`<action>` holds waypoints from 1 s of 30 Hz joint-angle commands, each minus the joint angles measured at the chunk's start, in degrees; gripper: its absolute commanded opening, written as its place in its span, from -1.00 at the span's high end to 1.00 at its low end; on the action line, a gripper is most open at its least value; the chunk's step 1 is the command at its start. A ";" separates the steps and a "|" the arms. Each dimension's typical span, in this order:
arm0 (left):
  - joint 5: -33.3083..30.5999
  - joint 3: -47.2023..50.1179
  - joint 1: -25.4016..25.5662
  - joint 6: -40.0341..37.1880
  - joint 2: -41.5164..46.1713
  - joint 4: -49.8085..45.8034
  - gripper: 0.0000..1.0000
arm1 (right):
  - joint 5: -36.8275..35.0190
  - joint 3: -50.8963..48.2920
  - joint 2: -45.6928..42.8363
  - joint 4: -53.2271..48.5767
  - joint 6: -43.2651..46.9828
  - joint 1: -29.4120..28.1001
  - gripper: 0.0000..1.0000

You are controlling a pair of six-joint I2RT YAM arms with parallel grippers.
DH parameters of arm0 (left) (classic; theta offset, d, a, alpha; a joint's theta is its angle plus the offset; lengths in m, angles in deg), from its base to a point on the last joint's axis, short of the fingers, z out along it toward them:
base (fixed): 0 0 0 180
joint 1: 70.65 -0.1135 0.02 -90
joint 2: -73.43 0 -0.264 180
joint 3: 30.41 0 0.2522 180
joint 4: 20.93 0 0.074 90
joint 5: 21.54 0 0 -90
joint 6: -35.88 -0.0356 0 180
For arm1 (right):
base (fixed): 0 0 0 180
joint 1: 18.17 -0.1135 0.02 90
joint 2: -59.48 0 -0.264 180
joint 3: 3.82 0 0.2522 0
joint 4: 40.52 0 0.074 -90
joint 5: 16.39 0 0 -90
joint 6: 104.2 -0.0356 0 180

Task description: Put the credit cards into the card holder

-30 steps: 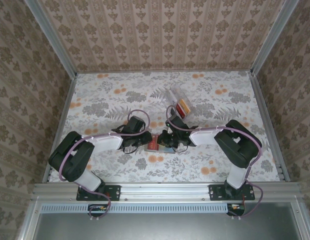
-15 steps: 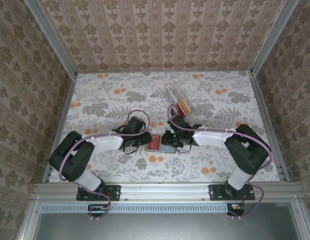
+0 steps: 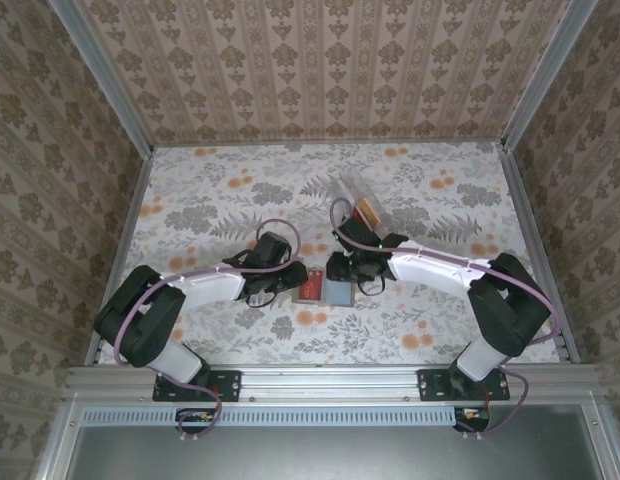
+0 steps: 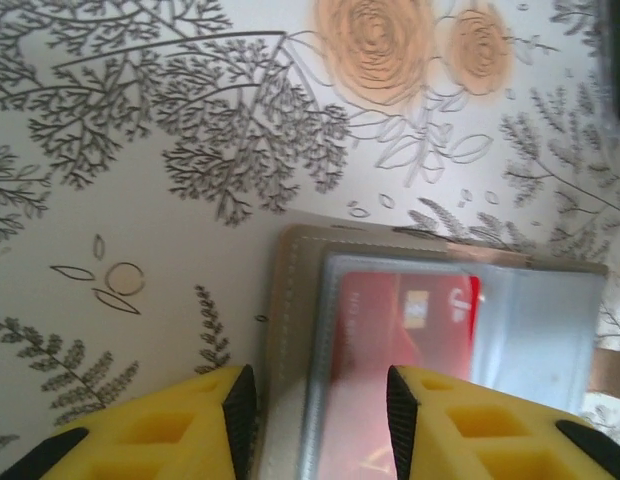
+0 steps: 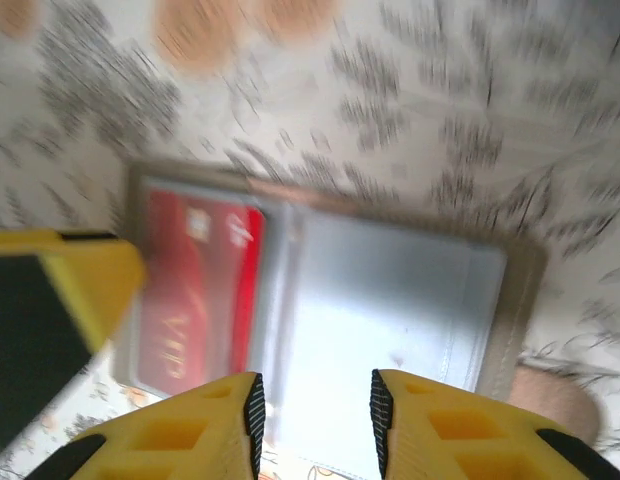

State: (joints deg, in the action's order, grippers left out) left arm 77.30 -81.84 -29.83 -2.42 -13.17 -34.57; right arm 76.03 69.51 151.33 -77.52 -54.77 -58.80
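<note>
The card holder (image 3: 337, 292) lies open on the floral table, two panels side by side. A red credit card (image 3: 308, 289) sits under the clear sleeve of its left panel. My left gripper (image 3: 290, 286) is at the holder's left edge. In the left wrist view its jaws (image 4: 321, 420) stand open astride the taupe border (image 4: 283, 330), with the red card (image 4: 400, 325) just ahead. My right gripper (image 3: 342, 271) hovers over the holder's far side. Its jaws (image 5: 315, 420) are open above the empty grey panel (image 5: 390, 300), beside the red card (image 5: 195, 285). That view is blurred.
A clear plastic box (image 3: 352, 192) stands behind the right gripper with orange and red cards (image 3: 367, 211) in it. The left gripper's yellow finger (image 5: 65, 300) shows at the left of the right wrist view. Walls close the table on three sides.
Both grippers have opened wider. The right arm has risen a little over the holder, leaving it spread flat with the red card in the left panel.
</note>
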 commanded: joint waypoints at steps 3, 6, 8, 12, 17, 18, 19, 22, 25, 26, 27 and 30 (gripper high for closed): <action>-0.11 -2.65 0.22 -2.29 4.84 -2.41 -0.01 | -16.56 12.64 -2.58 -17.86 13.74 4.67 0.24; -0.30 -2.93 -0.12 -2.73 6.24 -2.59 -0.11 | -20.50 17.40 -1.84 -20.96 18.04 8.21 0.16; -0.02 -3.32 -0.43 -3.30 6.87 -2.44 -0.18 | -20.55 20.76 -0.03 -22.76 21.42 10.75 0.08; 1.30 -5.18 -0.96 -4.34 6.60 -1.19 -0.36 | -22.14 27.60 5.72 -26.99 26.68 13.05 0.00; 3.70 -9.31 -1.35 -5.03 3.32 -0.15 -0.47 | -21.74 34.28 12.75 -29.63 31.25 13.94 -0.03; 4.17 -10.15 -1.43 -4.93 2.51 0.30 -0.48 | -20.82 35.99 14.35 -30.70 31.52 13.88 -0.01; 4.54 -10.81 -1.44 -4.72 1.73 0.69 -0.48 | -20.78 37.13 15.53 -31.21 31.44 13.83 0.00; 5.69 -12.44 -1.54 -3.94 -0.51 1.95 -0.49 | -21.76 39.36 18.71 -31.80 31.57 13.82 0.03; 6.31 -13.28 -1.54 -3.28 -2.03 2.54 -0.49 | -22.70 41.21 21.35 -32.53 31.72 13.81 0.09; 6.39 -13.43 -1.60 -3.16 -2.37 2.60 -0.50 | -23.36 41.89 22.27 -33.03 31.41 13.81 0.09; 6.46 -13.48 -1.58 -3.03 -2.59 2.59 -0.49 | -23.47 42.28 22.95 -33.31 31.50 13.74 0.09; 6.28 -13.14 -1.68 -2.70 -2.64 2.72 -0.51 | -25.88 42.57 24.18 -33.30 31.60 13.73 0.07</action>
State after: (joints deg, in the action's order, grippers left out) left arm 82.51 -93.75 -30.99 -5.72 -15.47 -32.89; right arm 53.67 110.30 174.13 -107.71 -24.35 -45.05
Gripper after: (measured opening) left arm 0.750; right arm 0.464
